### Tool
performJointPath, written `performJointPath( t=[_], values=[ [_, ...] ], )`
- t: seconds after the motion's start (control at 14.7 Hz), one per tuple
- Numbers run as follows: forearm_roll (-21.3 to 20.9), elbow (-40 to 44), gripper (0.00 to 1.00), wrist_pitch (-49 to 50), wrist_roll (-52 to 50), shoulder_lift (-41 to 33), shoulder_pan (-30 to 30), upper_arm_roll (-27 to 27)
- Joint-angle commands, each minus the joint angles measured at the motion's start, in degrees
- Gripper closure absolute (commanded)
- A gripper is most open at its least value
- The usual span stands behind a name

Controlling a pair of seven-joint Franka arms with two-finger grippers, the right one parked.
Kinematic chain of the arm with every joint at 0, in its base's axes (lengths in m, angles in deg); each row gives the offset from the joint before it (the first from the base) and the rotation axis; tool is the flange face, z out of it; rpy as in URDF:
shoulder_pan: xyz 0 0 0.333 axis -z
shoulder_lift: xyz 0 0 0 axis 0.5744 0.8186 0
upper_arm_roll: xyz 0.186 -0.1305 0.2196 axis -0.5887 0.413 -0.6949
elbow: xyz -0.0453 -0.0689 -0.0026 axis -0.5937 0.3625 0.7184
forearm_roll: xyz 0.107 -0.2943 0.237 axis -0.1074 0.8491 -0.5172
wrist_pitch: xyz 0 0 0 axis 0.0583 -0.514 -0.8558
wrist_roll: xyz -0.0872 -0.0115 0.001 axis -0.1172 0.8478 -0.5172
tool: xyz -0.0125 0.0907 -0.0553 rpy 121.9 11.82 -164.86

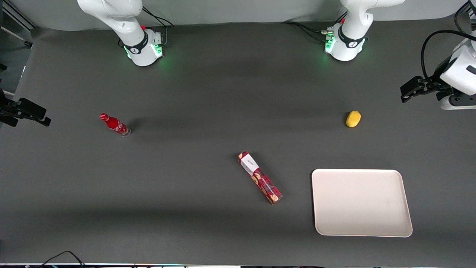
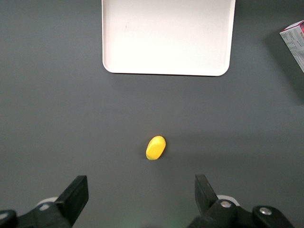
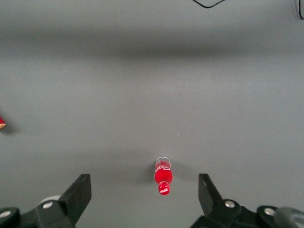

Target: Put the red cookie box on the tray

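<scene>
The red cookie box (image 1: 260, 176) lies flat and slanted on the dark table, white label panel at its end farther from the front camera. It sits beside the tray (image 1: 360, 203), apart from it, on the parked arm's side. Only one end of the box (image 2: 295, 42) shows in the left wrist view, which also shows the tray (image 2: 168, 38) holding nothing. My left gripper (image 1: 406, 93) hangs at the working arm's end of the table, farther from the front camera than the tray. The gripper (image 2: 141, 192) is open, with only bare table between its fingers.
A small yellow rounded object (image 1: 353, 118) lies between the gripper and the tray, also seen from the wrist (image 2: 156, 147). A small red soda bottle (image 1: 115, 125) stands toward the parked arm's end. Cables lie near the arm bases.
</scene>
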Motion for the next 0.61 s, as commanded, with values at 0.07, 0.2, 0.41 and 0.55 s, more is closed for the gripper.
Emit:
performJointPath(
  t=[0.07, 0.2, 0.41, 0.55],
  values=[
    [0.6, -0.1, 0.0, 0.4, 1.1, -0.5, -0.2, -0.2],
    [0.6, -0.1, 0.0, 0.4, 1.1, -0.5, -0.2, -0.2],
    [0.7, -0.1, 0.0, 0.3, 0.9, -0.4, -0.1, -0.2],
    [1.7, 0.0, 0.0, 0.3, 0.4, -0.3, 0.0, -0.1]
  ],
)
